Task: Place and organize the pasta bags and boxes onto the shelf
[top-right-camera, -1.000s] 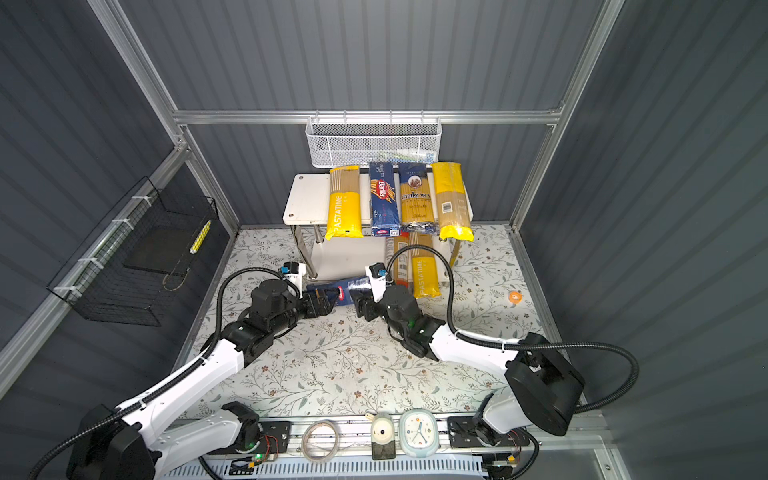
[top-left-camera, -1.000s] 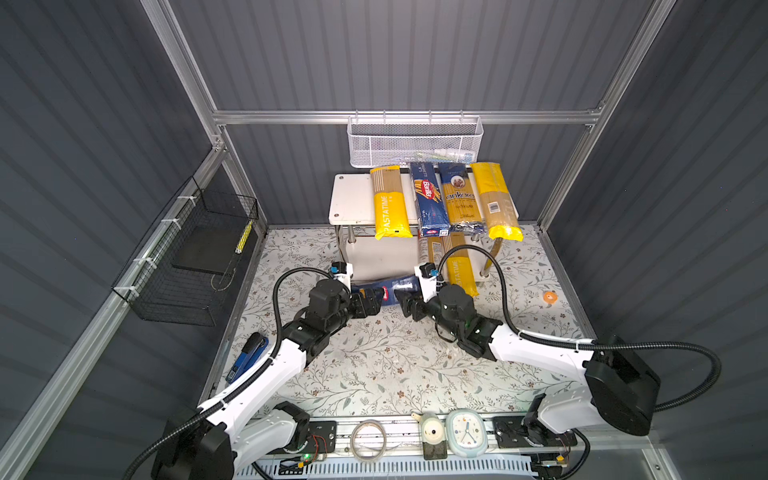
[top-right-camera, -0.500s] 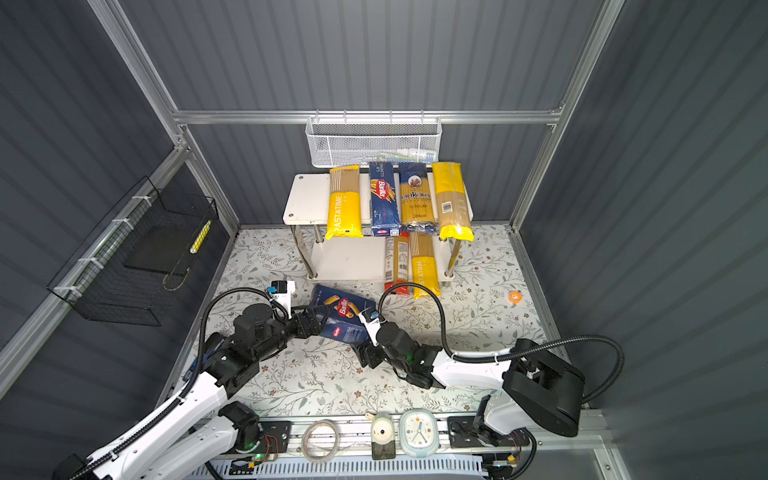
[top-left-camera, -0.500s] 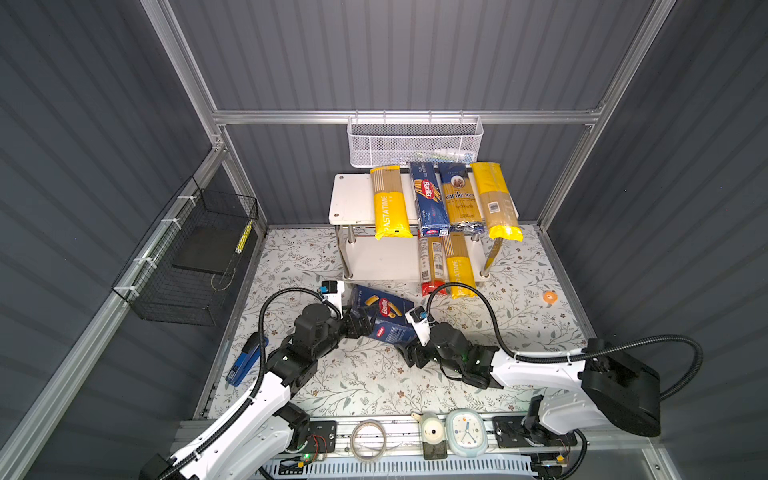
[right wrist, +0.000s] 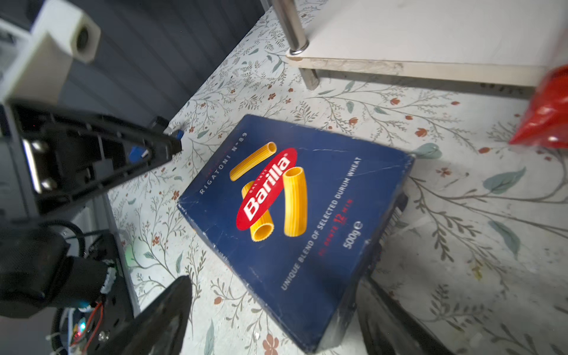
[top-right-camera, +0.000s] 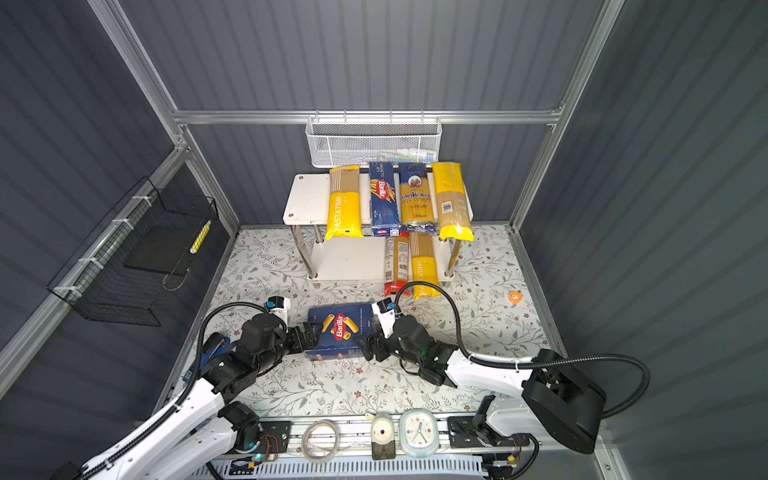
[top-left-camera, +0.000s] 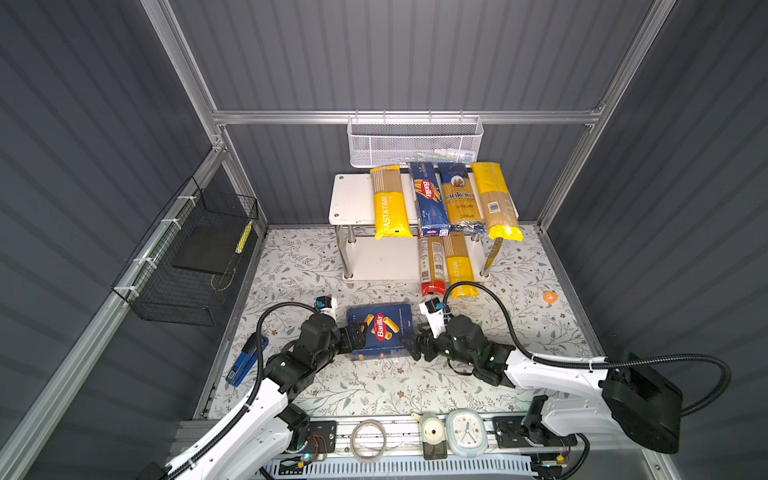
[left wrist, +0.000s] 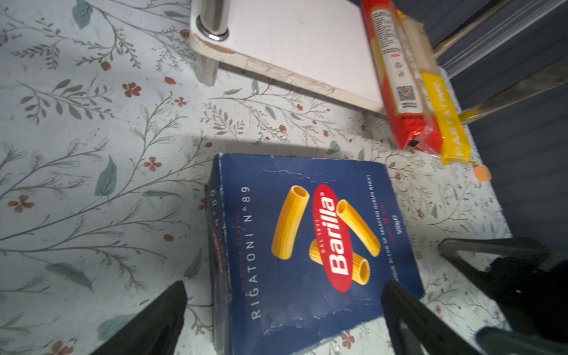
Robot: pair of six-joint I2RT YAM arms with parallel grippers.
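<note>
1. Pulled the rigatoni box (top-left-camera: 380, 330) back from the shelf (top-left-camera: 351, 199): a second ago held up by both claws at the lower board (top-left-camera: 382, 257), now laid flat, logo up, on the floral mat (top-left-camera: 374, 390).
2. Rests directly between the left claw (top-left-camera: 356, 338) and the right claw (top-left-camera: 415, 349), just ahead of both sets of fingertips, short of the shelf.
3. Spread wide, both claws, gripping nothing, with mat showing between box and one finger (left wrist: 159, 322) in the left wrist view, likewise beside one finger (right wrist: 166, 313) in the right wrist view.
4. Reads as a let-go for a fresh grip, not a placement; leaves this box the one item off the shelf, with bare lower board ahead of the left claw.
5. Cannot tell whether each claw's other finger touches the box: cut off at the frame edge.
6. Cannot see the lower board's rear beneath the top one, nor make out what the white mesh basket (top-left-camera: 415, 143) holds.
</note>
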